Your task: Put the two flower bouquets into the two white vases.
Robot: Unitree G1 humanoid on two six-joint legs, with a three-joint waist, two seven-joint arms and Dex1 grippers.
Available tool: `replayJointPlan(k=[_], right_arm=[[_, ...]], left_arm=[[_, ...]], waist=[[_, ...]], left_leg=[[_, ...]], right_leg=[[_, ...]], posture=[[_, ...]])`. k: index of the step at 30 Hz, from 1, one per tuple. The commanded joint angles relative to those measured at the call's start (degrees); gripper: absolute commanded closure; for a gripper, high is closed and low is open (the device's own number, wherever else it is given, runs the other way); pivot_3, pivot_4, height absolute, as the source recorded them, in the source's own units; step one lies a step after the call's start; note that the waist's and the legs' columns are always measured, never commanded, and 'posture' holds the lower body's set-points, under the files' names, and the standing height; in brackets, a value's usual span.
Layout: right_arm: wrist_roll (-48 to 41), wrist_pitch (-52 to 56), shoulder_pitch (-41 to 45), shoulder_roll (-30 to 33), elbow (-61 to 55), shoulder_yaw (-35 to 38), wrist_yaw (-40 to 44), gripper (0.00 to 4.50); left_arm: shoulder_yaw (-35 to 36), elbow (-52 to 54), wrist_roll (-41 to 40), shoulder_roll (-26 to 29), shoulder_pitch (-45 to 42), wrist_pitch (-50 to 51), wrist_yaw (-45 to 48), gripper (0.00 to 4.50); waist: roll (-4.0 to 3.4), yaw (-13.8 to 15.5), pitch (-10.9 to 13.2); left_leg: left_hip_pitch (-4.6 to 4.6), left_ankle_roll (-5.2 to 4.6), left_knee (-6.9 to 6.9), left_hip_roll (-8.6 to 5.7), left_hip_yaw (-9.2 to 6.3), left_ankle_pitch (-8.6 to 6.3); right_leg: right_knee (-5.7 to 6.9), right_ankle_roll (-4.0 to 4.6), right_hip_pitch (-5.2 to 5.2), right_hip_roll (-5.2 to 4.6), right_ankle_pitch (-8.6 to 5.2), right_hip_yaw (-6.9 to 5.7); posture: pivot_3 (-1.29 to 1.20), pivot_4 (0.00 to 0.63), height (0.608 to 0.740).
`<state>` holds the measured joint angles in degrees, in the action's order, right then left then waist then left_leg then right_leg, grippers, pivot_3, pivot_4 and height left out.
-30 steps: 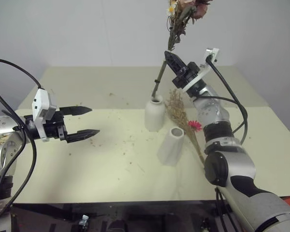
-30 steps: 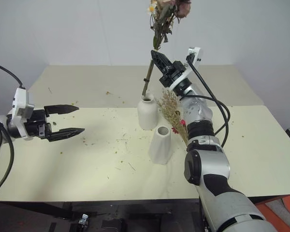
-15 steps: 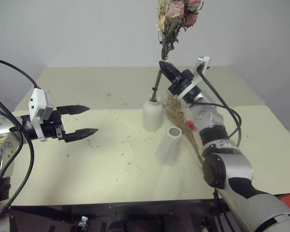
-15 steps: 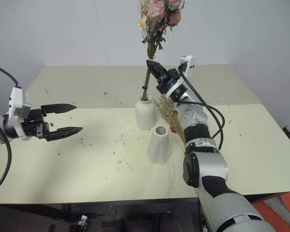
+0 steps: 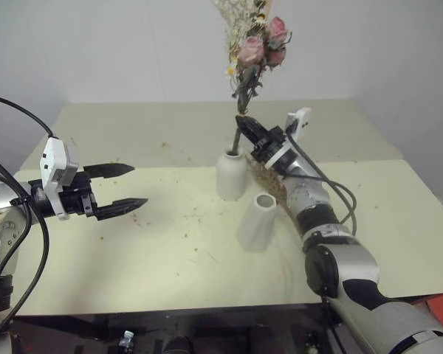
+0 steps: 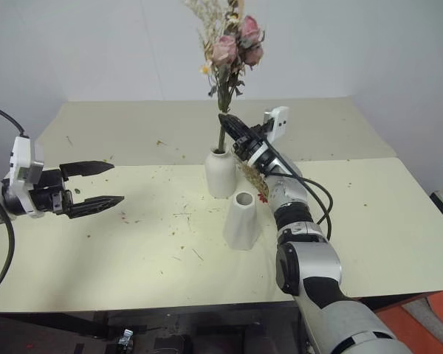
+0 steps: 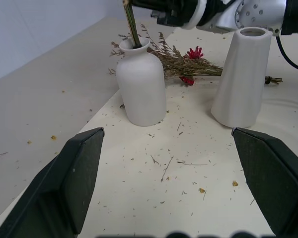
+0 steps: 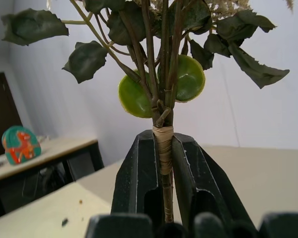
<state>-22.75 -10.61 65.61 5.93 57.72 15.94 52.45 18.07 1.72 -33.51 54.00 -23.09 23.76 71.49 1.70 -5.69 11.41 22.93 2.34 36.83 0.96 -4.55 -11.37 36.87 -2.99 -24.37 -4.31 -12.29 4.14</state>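
A bouquet of pink roses (image 5: 255,51) stands upright, its stem end down in the neck of the bottle-shaped white vase (image 5: 231,177). My right gripper (image 5: 244,124) is shut on the taped stems (image 8: 163,148) just above the vase mouth. The tapered white vase (image 5: 257,221) stands empty in front of it. The dried tan bouquet with a red daisy (image 7: 184,58) lies flat on the table behind the tapered vase, partly hidden by my right arm. My left gripper (image 5: 139,184) hovers open over the table's left side, holding nothing.
The pale table (image 5: 170,251) is littered with small plant crumbs (image 7: 166,166) around the vases. Its front edge runs close to me, and a white wall stands behind its far edge.
My right gripper has come down and slightly left with the rose bouquet, pushing the stems deeper into the bottle-shaped vase. The left gripper has stayed in place.
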Motion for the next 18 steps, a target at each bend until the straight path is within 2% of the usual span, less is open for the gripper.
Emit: replayJointPlan(k=[1,3,5,6,8,15,18], right_arm=[[-0.2,-2.1,0.7,0.3,-3.0,-0.6,2.4,4.31],[-0.3,-1.6,0.7,0.5,-2.8,-0.8,3.7,4.31],[-0.9,-0.7,1.0,0.7,-2.4,-0.6,4.5,3.56],[-0.8,-0.6,1.1,0.9,-2.2,-0.7,4.8,3.36],[-0.7,-0.6,1.1,1.2,-2.2,-0.7,5.4,2.68],[0.6,-0.5,1.0,3.0,-1.1,-1.3,4.2,0.15],[0.6,-0.1,1.3,3.8,-0.4,-1.2,3.9,0.03]], left_arm=[[1.9,1.3,-0.8,1.4,-0.4,-0.5,-0.1,0.0],[1.8,1.1,-1.0,1.3,-0.5,-0.6,0.0,0.0],[1.4,1.1,-1.0,1.1,-0.7,-0.7,0.2,0.0],[1.3,1.1,-1.0,0.9,-0.8,-0.8,0.0,0.0],[1.2,1.1,-1.0,0.7,-0.9,-0.8,-0.2,0.0],[1.3,1.0,-0.8,0.6,-0.5,-1.3,-0.2,0.0],[1.3,1.0,-0.8,0.5,-0.5,-1.3,-0.2,0.0]], waist=[[0.0,0.0,0.0],[0.0,0.0,0.0],[0.0,0.0,0.0],[0.0,0.0,0.0],[0.0,0.0,0.0],[0.0,0.0,0.0],[0.0,0.0,0.0]], left_leg=[[0.0,0.0,0.0,0.0,0.0,0.0],[0.0,0.0,0.0,0.0,0.0,0.0],[0.0,0.0,0.0,0.0,0.0,0.0],[-0.01,0.0,0.0,0.0,0.0,0.0],[-0.01,0.0,0.0,0.0,0.0,0.0],[0.0,0.0,0.0,0.0,0.0,0.0],[-0.02,0.0,-0.01,0.0,0.0,0.0]], right_leg=[[0.0,0.0,0.0,0.0,0.0,0.0],[-0.01,0.0,0.0,0.0,0.0,0.0],[-0.01,0.0,0.0,0.0,0.0,0.0],[0.0,0.0,0.0,0.0,0.0,-0.01],[0.0,0.0,0.0,0.0,0.0,0.0],[-0.02,0.0,0.01,0.0,0.0,-0.01],[0.0,0.01,0.01,0.0,0.0,0.0]], posture=[[0.0,0.15,0.74],[0.0,0.15,0.74],[0.0,0.15,0.74],[0.0,0.15,0.74],[0.0,0.15,0.74],[0.0,0.15,0.74],[0.0,0.15,0.74]])
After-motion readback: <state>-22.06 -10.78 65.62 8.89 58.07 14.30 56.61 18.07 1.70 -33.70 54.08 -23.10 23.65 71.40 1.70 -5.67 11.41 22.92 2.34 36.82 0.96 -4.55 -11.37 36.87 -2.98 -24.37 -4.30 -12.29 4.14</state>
